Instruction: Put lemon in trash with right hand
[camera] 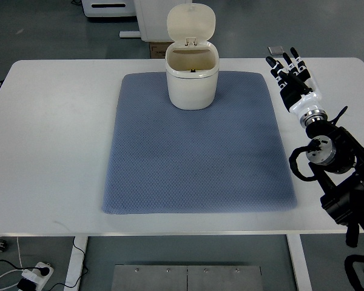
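Note:
A cream trash bin (192, 77) stands at the far middle of the blue-grey mat (197, 157), with its flip lid raised and its mouth open. No lemon shows anywhere on the table or the mat. What lies inside the bin is too dark to make out. My right hand (289, 71) hovers over the white table to the right of the mat, well right of the bin, with its fingers stretched out and holding nothing. The right arm (333, 157) comes in from the right edge.
The white table (54, 139) has wide bare margins left and right of the mat. Beyond the far edge stand white equipment and a cardboard box (156, 48). A power strip (33, 276) lies on the floor below the near edge.

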Controlling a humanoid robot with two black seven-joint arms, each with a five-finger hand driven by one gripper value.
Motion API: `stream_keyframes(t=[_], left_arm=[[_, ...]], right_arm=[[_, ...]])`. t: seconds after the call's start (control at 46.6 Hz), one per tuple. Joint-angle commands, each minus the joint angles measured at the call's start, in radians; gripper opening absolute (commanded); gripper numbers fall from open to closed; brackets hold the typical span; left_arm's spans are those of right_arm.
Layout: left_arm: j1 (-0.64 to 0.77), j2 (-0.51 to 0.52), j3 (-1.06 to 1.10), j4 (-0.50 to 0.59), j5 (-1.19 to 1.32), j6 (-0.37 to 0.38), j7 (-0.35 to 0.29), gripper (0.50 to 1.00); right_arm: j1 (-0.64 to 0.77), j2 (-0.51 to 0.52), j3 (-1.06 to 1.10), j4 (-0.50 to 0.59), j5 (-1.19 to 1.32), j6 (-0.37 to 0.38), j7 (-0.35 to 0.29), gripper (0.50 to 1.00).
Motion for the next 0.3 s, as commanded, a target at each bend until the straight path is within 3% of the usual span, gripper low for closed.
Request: stream_keyframes(t=[0.0,0.279], left_arm=[[0.0,0.0,0.0,0.0,0.001,0.001,0.0,1.0],[0.0,0.0,0.0,0.0,0.0,0.0,0.0,1.0]], right_arm=[[-0.018,0.005,0.014,0.001,0.0,0.0,0.015,1.0],[-0.071,0.024,0.058,0.028,0.0,0.002,0.03,1.0]])
